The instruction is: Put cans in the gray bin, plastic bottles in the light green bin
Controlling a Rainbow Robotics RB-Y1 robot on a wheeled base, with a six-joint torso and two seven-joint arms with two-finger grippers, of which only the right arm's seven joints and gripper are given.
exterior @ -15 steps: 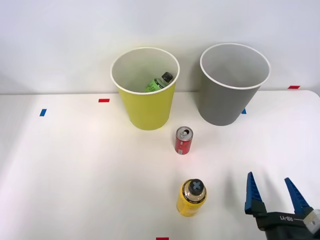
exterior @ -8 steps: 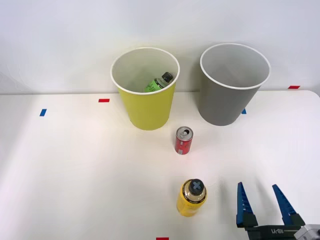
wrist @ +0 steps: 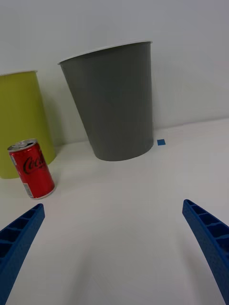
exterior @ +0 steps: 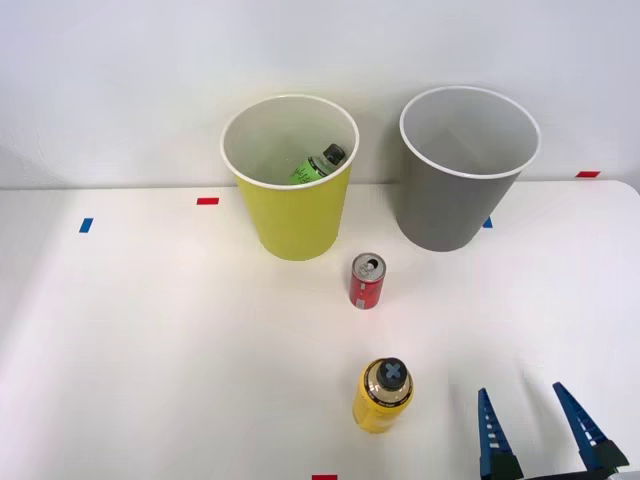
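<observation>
We see the right gripper (exterior: 539,425) has drawn back toward the desk's (exterior: 150,350) near edge since a second ago, fingers apart and holding nothing. The light green bin (exterior: 290,175) holds a green bottle (exterior: 318,165); the gray bin (exterior: 460,170) looks empty. The red can (exterior: 367,281), lettered Coca-Cola, stands mid-desk before both bins, a yellow bottle (exterior: 383,396) nearer us.

We observed a yellow bottle (exterior: 382,396) with a dark cap standing upright on the white bench (exterior: 150,340); red tape marks (exterior: 208,201) and blue tape marks (exterior: 86,225) lay along the bench's far edge.
</observation>
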